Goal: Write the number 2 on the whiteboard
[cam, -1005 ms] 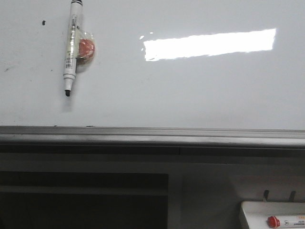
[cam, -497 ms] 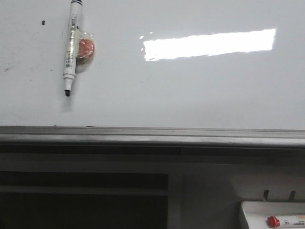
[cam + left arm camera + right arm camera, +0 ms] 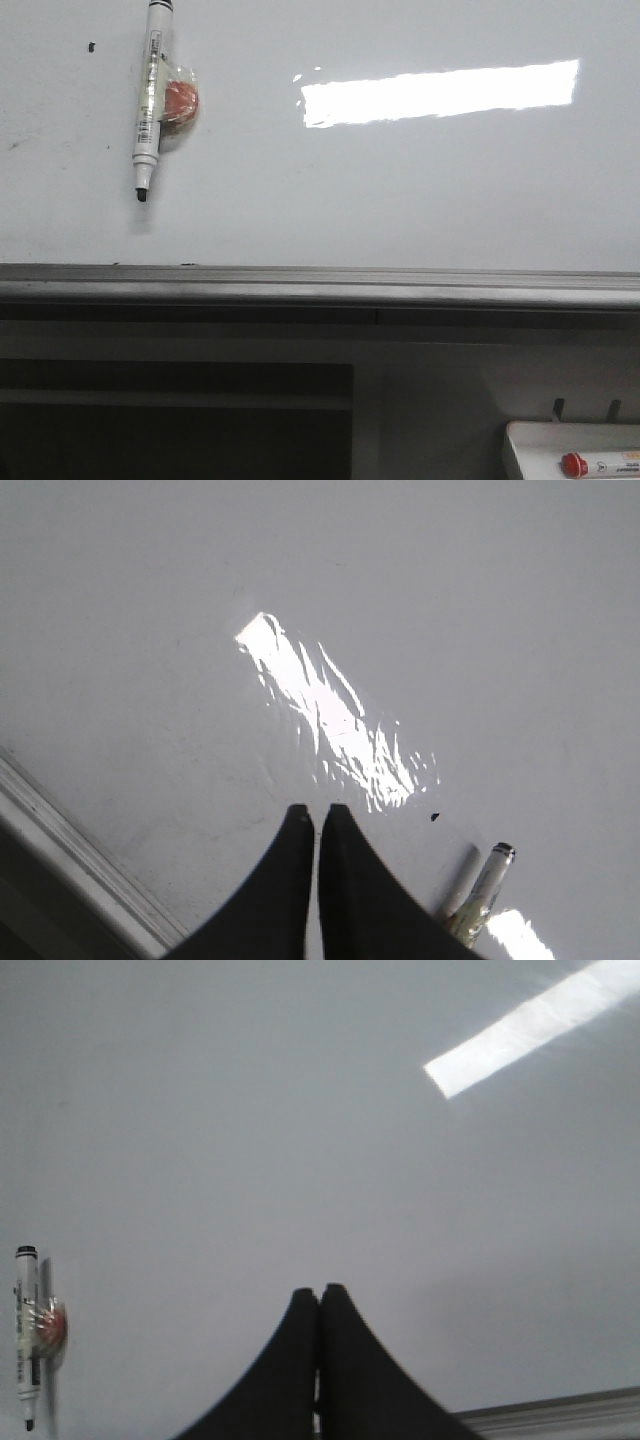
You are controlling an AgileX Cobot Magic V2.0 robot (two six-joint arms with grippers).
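White board w/ no number 2 yet: marker [image 3: 150, 95] hangs upright, tip down, on whiteboard [image 3: 400, 190] at upper left, nearer left gripper [image 3: 317, 818] than right gripper [image 3: 319, 1298], both fingers closed, empty.

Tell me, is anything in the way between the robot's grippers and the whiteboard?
Nothing visible. Each wrist view shows bare whiteboard ahead of the shut left gripper and right gripper. The only thing on the board is a marker, off to the side.
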